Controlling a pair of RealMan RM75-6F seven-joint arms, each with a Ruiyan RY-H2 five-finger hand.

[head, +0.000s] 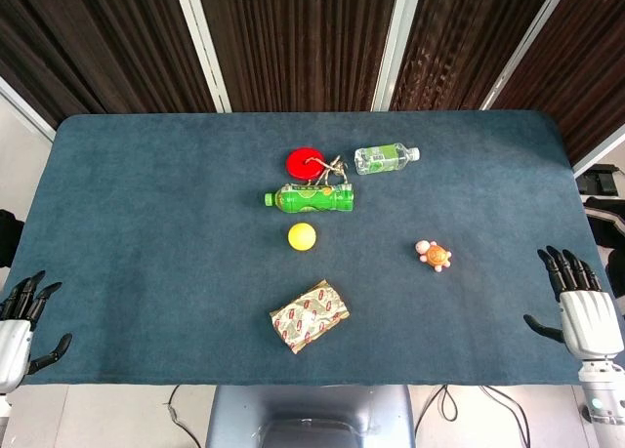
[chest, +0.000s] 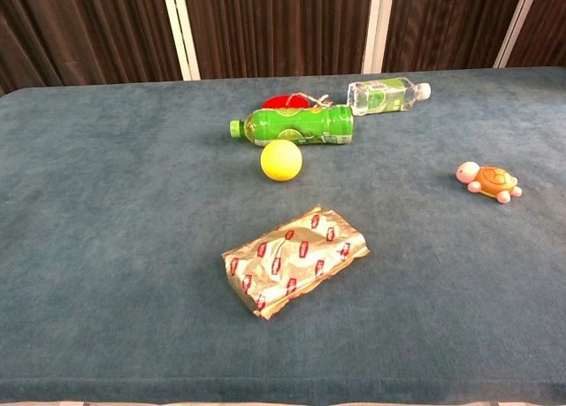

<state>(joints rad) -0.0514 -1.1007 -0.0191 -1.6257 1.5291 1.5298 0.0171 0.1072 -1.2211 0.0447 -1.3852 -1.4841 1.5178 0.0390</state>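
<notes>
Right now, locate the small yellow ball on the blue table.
The small yellow ball lies mid-table in both views, just in front of the lying green plastic bottle and behind the crinkled foil packet.

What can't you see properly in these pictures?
- Red disc: chest view, mostly hidden behind the green bottle; its string is too small to make out.
- Left hand: head view, cut off by the left edge; missing from the chest view.
- Right hand: head view only; its arm is cut off at the bottom edge.
- Labels on the clear bottle and foil packet: too small to read in either view.
</notes>
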